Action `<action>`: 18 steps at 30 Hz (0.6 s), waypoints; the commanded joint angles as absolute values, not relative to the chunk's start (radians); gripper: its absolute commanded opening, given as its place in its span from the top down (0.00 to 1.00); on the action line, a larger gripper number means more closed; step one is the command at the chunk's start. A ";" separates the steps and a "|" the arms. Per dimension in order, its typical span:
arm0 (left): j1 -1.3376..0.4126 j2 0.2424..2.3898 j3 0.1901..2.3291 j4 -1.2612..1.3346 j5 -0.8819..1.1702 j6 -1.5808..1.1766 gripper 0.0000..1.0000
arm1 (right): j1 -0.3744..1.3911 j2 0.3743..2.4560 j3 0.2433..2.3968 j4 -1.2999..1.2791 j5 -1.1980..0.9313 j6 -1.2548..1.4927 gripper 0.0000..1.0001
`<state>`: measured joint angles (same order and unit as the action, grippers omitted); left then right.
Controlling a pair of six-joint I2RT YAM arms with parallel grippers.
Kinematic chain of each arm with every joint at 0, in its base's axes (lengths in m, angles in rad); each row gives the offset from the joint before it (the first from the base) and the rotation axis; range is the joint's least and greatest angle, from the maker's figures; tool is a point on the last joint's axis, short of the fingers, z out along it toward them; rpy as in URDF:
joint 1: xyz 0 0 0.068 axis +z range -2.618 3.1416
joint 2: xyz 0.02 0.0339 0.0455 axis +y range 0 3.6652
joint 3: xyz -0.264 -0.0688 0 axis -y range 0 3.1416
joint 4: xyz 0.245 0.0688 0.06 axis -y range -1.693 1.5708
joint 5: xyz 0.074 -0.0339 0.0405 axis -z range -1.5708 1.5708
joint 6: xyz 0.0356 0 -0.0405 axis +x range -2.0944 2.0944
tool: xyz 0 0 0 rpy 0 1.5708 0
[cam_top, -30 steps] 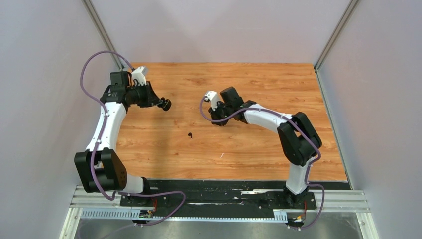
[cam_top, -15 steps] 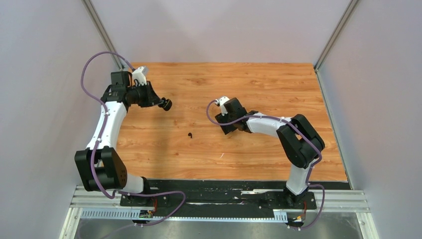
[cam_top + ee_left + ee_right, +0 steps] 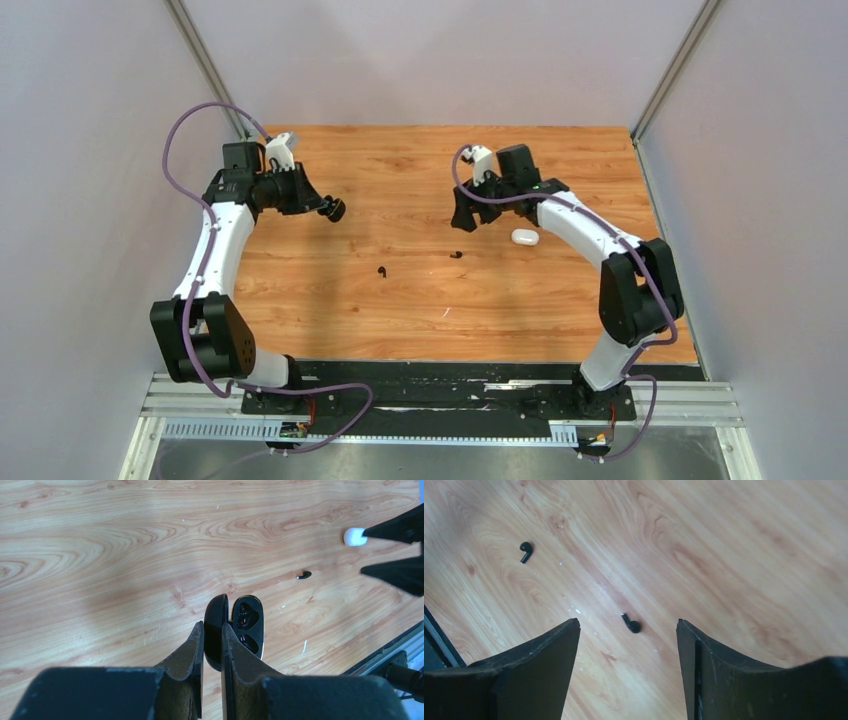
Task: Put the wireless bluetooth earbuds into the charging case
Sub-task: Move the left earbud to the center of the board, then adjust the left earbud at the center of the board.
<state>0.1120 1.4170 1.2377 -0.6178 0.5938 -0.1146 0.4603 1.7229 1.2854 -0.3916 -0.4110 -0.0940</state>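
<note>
Right pincer has swung rearward, spread above black earbud.

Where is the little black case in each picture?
Top view: the black case is left of the middle, held by the left tool.
Left wrist view: it is at the bottom middle, open, with its lid pinched in that tool.
Right wrist view: it is not in this picture.
Landmark: the right tool shows in all three views, at the right edge of the left wrist view and along the bottom of its own.
</note>
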 commanded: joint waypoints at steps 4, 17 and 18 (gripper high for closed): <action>0.118 1.430 1.279 -0.609 0.618 -0.093 1.00 | 0.400 1.729 1.342 -0.518 -0.619 -0.429 0.44; 0.119 1.441 1.301 -0.632 0.609 -0.082 1.00 | 0.405 1.840 1.290 -0.473 -0.427 0.201 0.55; 0.119 1.439 1.299 -0.633 0.609 -0.082 1.00 | 0.406 1.851 1.288 -0.472 -0.438 0.216 0.56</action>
<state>0.1120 1.4471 1.2655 -0.6296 0.5941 -0.1009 0.4019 1.7973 1.3170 -0.4736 -0.4183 0.0574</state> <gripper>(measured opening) 0.195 0.457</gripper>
